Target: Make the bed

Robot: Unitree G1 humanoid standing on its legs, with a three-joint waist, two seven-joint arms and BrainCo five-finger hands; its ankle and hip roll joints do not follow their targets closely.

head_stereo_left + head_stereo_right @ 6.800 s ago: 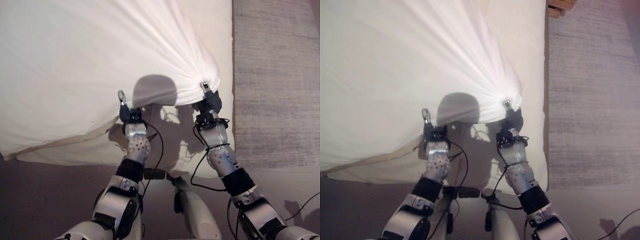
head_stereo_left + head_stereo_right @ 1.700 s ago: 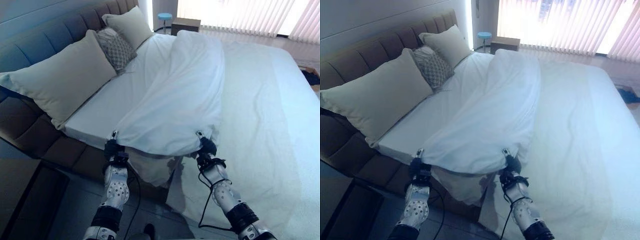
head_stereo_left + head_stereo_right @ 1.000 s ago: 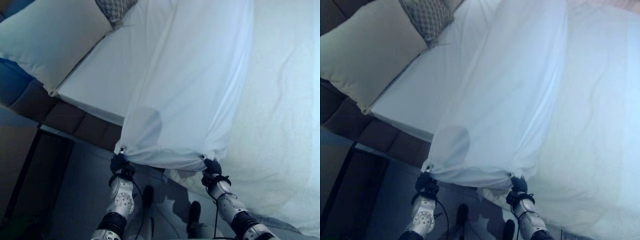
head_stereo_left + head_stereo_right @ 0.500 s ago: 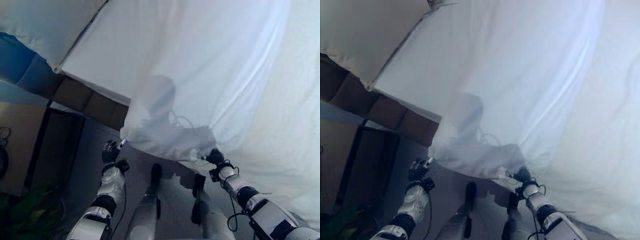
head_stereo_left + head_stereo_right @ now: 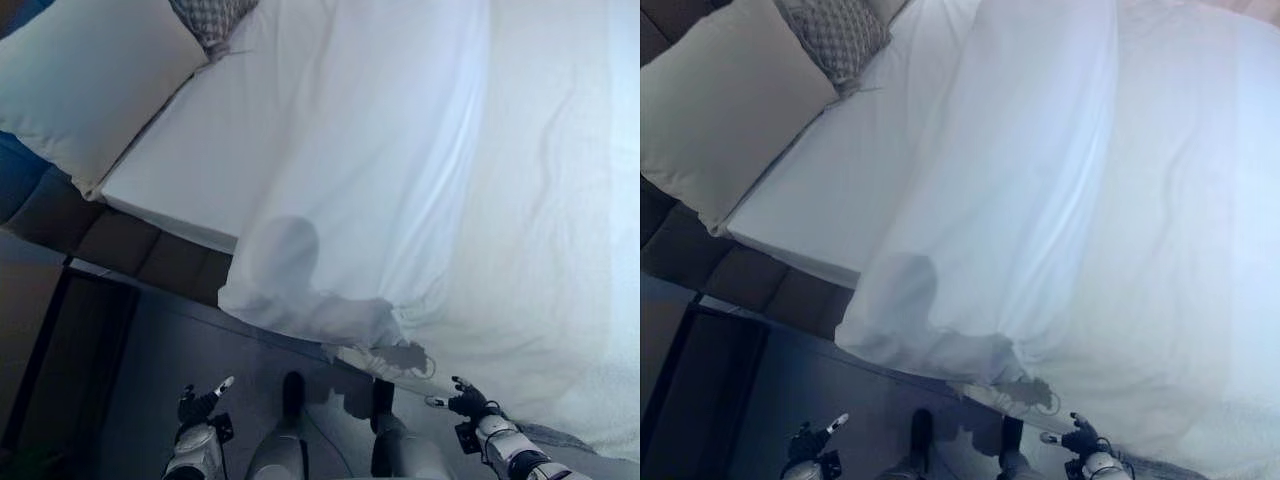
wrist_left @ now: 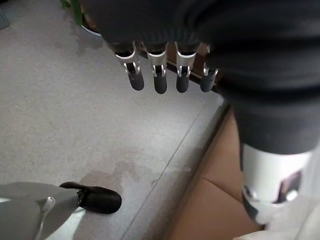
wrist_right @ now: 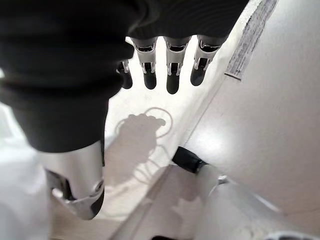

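A white duvet (image 5: 400, 180) lies spread along the bed, and its near edge (image 5: 310, 312) droops in a bunch over the side of the mattress (image 5: 190, 170). My left hand (image 5: 197, 405) hangs low over the floor, below and left of that edge, open and holding nothing. In the left wrist view its fingers (image 6: 160, 75) are straight above grey floor. My right hand (image 5: 468, 402) is below the duvet's right part, open and apart from the cloth. Its fingers (image 7: 170, 70) point straight at white bedding.
A large white pillow (image 5: 90, 80) and a patterned cushion (image 5: 210, 15) lean at the head of the bed. The brown padded bed base (image 5: 130, 250) runs under the mattress. A dark bedside unit (image 5: 50, 360) stands at the left on grey floor (image 5: 180, 340).
My right hand has let go of the duvet's edge and both hands have dropped below it, fingers now straight. The edge has fallen against the bed's side. The camera has also shifted.
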